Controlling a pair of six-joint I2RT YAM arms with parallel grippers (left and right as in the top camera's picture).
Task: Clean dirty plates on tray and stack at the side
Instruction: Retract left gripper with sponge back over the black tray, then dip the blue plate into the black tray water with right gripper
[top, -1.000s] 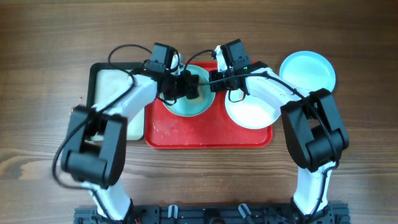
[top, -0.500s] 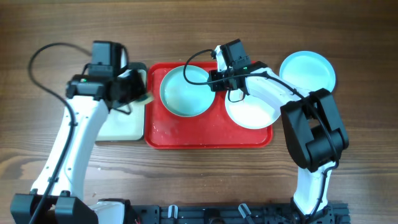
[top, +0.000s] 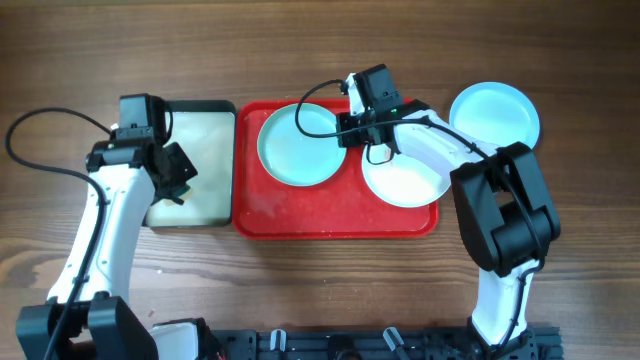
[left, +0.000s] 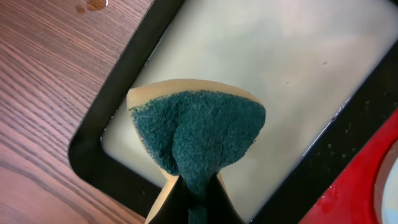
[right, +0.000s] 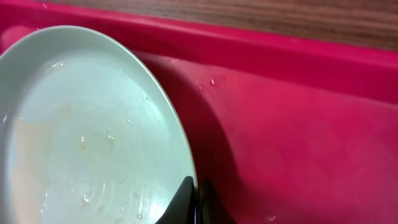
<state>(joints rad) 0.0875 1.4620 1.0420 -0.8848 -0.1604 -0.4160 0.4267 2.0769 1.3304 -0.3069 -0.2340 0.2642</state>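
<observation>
A pale turquoise plate (top: 298, 145) sits on the left part of the red tray (top: 330, 217). My right gripper (top: 346, 130) is shut on its right rim, as the right wrist view shows (right: 194, 194); the plate (right: 87, 130) has wet smears. A white plate (top: 405, 178) lies on the tray's right part. A second turquoise plate (top: 494, 115) lies on the table to the right of the tray. My left gripper (top: 180, 172) is shut on a green and yellow sponge (left: 199, 134) and holds it over the black-rimmed tray (top: 205, 195).
The black-rimmed tray (left: 134, 68) with a pale wet inside stands against the red tray's left side. Small drops (left: 93, 5) lie on the wooden table beside it. Cables run from both arms.
My left gripper has moved left with the sponge, from the turquoise plate to over the black-rimmed tray. The right gripper has kept its hold on the plate's rim.
</observation>
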